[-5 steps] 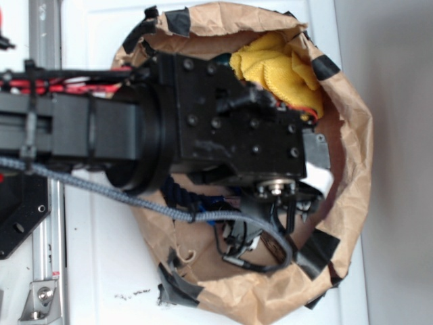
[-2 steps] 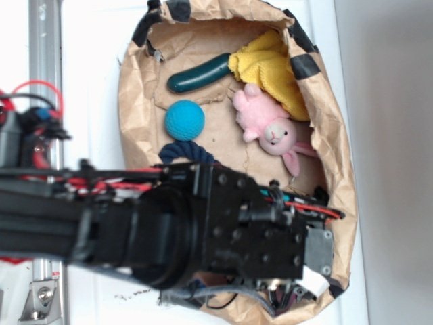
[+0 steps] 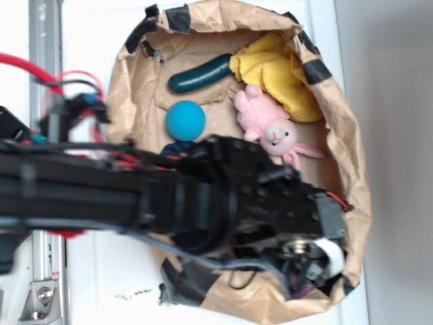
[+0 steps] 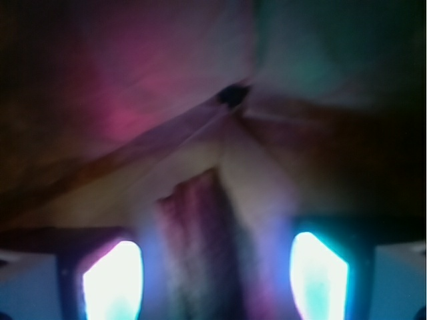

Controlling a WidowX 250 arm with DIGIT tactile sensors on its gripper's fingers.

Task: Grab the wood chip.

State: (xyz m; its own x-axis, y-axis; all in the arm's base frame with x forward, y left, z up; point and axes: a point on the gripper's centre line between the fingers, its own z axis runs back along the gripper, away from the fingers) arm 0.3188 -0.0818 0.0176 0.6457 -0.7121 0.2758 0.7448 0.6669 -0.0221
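My wrist camera is blurred and dim, washed in pink and teal. I see my gripper (image 4: 213, 280) with its two fingers (image 4: 112, 280) glowing at the bottom corners, well apart. Between them a dark, streaked sliver, the wood chip (image 4: 200, 247), rises from the bottom edge. Creased brown paper (image 4: 133, 100) fills everything behind, its folds meeting at a small dark spot (image 4: 232, 95) near the top.

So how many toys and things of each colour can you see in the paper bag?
Green: 1, the cucumber
Yellow: 1, the cloth
Blue: 1, the ball
Pink: 1, the bunny
Dark blue: 1, the rope, mostly hidden by the arm
Brown: 1, the wood chip, in the blurry wrist view, between the fingers
Total: 6
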